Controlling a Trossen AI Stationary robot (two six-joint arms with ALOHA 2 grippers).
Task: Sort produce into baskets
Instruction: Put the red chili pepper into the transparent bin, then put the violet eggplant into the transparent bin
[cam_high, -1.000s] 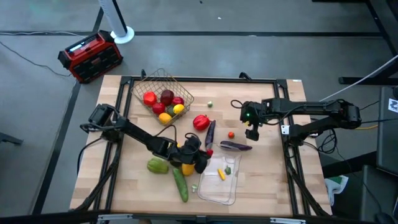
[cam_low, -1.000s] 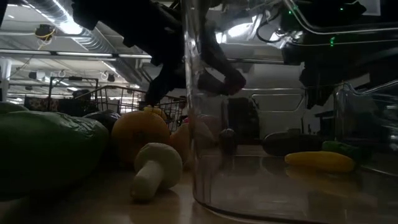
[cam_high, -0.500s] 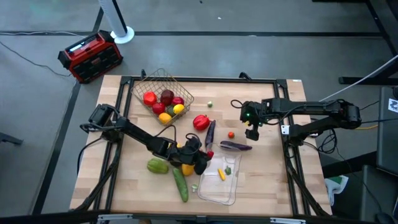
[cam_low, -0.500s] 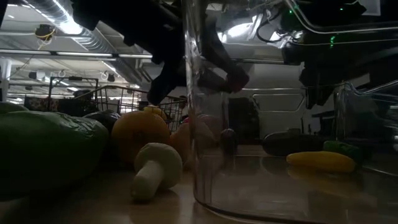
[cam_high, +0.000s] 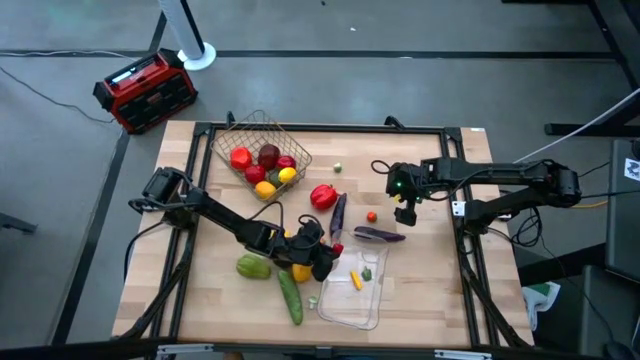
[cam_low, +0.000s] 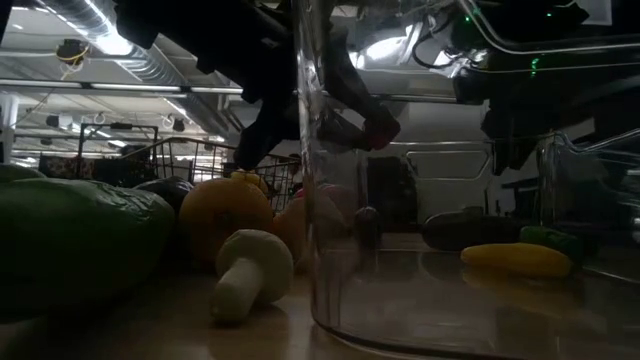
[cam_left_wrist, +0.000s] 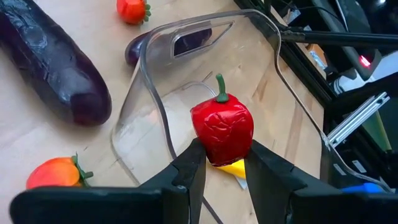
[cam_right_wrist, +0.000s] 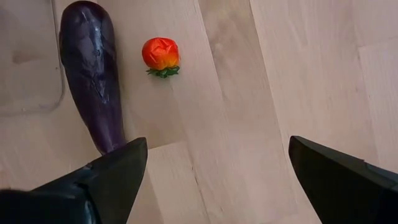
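My left gripper (cam_left_wrist: 225, 149) (cam_high: 325, 254) is shut on a small red pepper (cam_left_wrist: 222, 124) (cam_high: 337, 246), just above the far-left rim of the clear plastic tray (cam_high: 352, 300) (cam_left_wrist: 261, 74). A small yellow piece (cam_high: 356, 280) and a green piece (cam_high: 367, 272) lie in the tray. The wire basket (cam_high: 232, 140) at the far left holds several round fruits. My right gripper (cam_right_wrist: 217, 142) (cam_high: 405, 213) is open and empty, hovering above the table near a purple eggplant (cam_right_wrist: 93, 74) and a small tomato (cam_right_wrist: 160, 55). My left gripper pinches the small red pepper by its lower sides (cam_left_wrist: 208, 149) between its two fingers (cam_left_wrist: 189, 168). The pepper stands upright in the hold, with its green stem (cam_left_wrist: 219, 87) away from the gripper. It is lifted clear of the table, over the tray's rim.
On the table lie a large red pepper (cam_high: 322, 196), two eggplants (cam_high: 339, 213) (cam_high: 378, 235), a green squash (cam_high: 253, 266), a cucumber (cam_high: 290, 296), an orange fruit (cam_left_wrist: 53, 174) and a white mushroom (cam_low: 245, 275). A red-and-black box (cam_high: 145, 90) sits on the floor beyond the table.
My left gripper has stayed almost still with the small red pepper, which stays lifted beside the tray's rim.
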